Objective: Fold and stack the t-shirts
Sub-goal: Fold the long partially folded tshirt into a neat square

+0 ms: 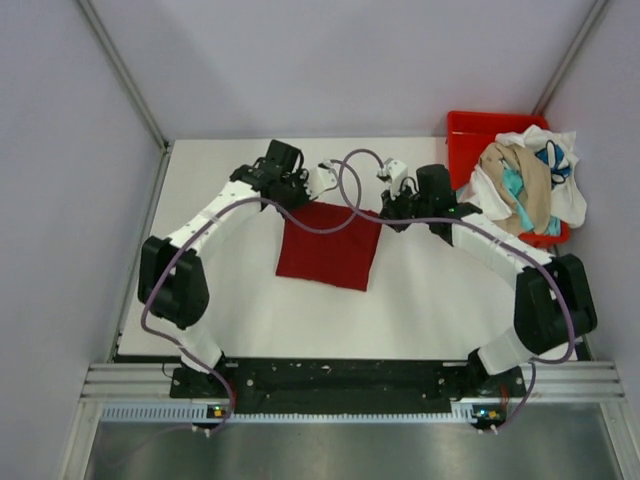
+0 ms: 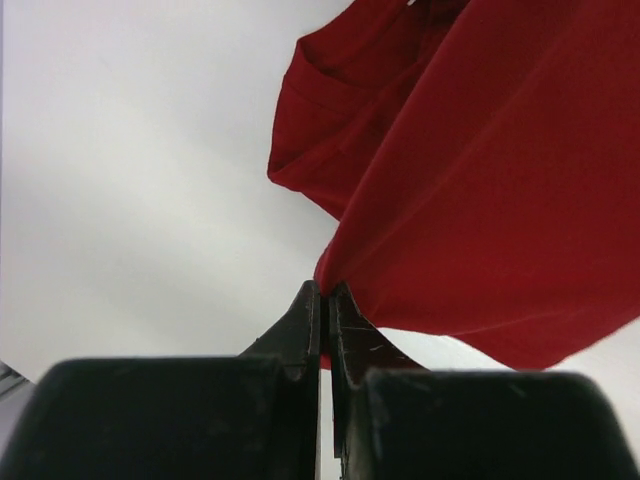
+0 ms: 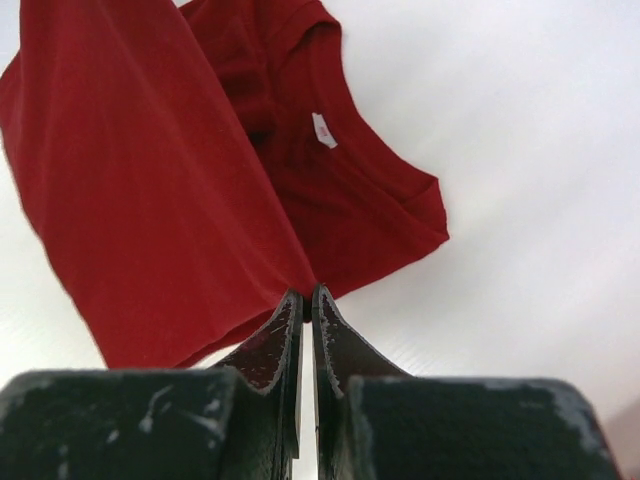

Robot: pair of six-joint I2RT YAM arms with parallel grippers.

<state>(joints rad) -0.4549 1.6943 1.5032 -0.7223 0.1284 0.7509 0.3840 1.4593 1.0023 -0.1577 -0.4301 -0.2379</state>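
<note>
A dark red t-shirt [image 1: 330, 245] lies partly folded at the middle of the white table. My left gripper [image 1: 305, 198] is shut on its far left corner, the cloth pinched at the fingertips in the left wrist view [image 2: 322, 292]. My right gripper [image 1: 385, 210] is shut on its far right corner, pinched in the right wrist view [image 3: 305, 297]. The lifted red layer [image 3: 140, 200] hangs over the collar part with its white label [image 3: 322, 130]. The shirt also fills the upper right of the left wrist view [image 2: 480, 180].
A red bin [image 1: 470, 140] at the back right holds a heap of shirts, white [image 1: 570, 195], tan [image 1: 520, 185] and teal. Purple cables loop over both arms. Grey walls close in the table on the left, back and right.
</note>
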